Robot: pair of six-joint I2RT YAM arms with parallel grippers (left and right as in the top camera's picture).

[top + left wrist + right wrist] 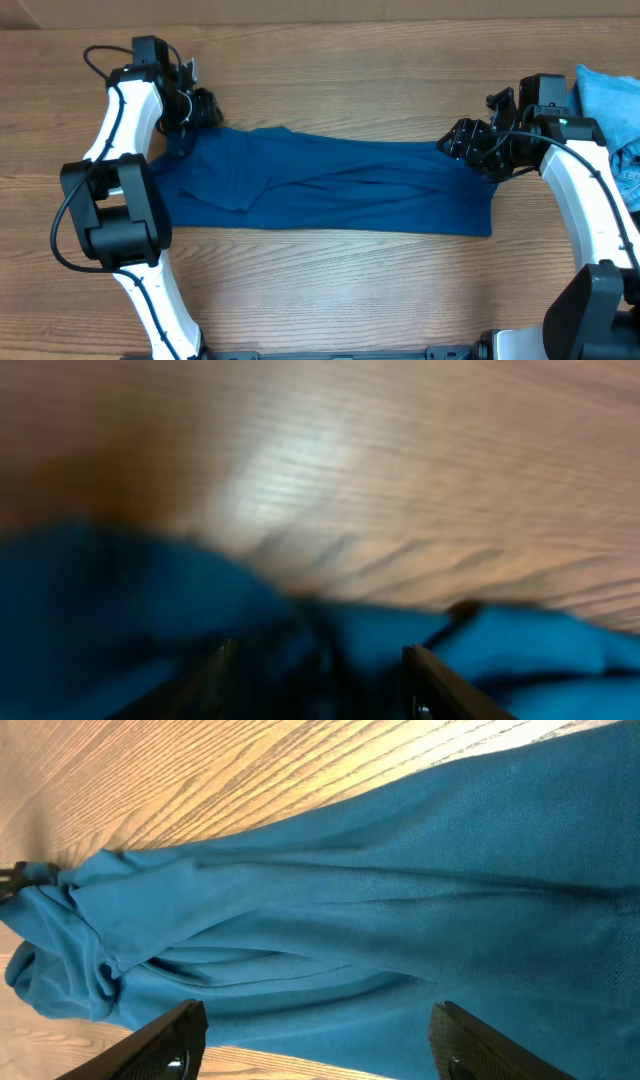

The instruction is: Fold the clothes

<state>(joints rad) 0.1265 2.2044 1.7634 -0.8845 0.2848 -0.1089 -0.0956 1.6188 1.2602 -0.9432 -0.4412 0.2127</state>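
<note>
At the far-R corner of the blue shirt (pixel 330 185), the right end effector (pixel 318 1020) stands w/ its fingers (pixel 180 1045) spread wide. Deep-blue cloth lies flat betw. and beneath them, and nothing is pinched as far as the wrist view shows. Across at the far-L corner, the left end effector (pixel 200 108) sits right on the bunched edge. Its wrist view is blurred: cloth shows betw. the two fingers (pixel 425 680), but I cannot tell if they are spread or pinching it.

Outward from there, the shirt lies as a long band across the bench (pixel 330 50), L to R, roughly flat, w/ creases fanning toward the L end and a small wad at that corner. A light-blue garment (pixel 606 95) and what looks like denim (pixel 630 170) lie at the R edge, apart from the shirt.

Judgement: the step in hand is prob. taking both far corners to fold the far edge over onto the near one. To do it well:
- Go low enough to take the full thickness of hem, not just the top layer.
- Close both sides before lifting.
- Lift together and keep the span taut so the middle doesn't sag.
- Carry evenly and lay edge on edge.

The L corner is wadded, so a grip there may catch extra layers and skew the fold.
</note>
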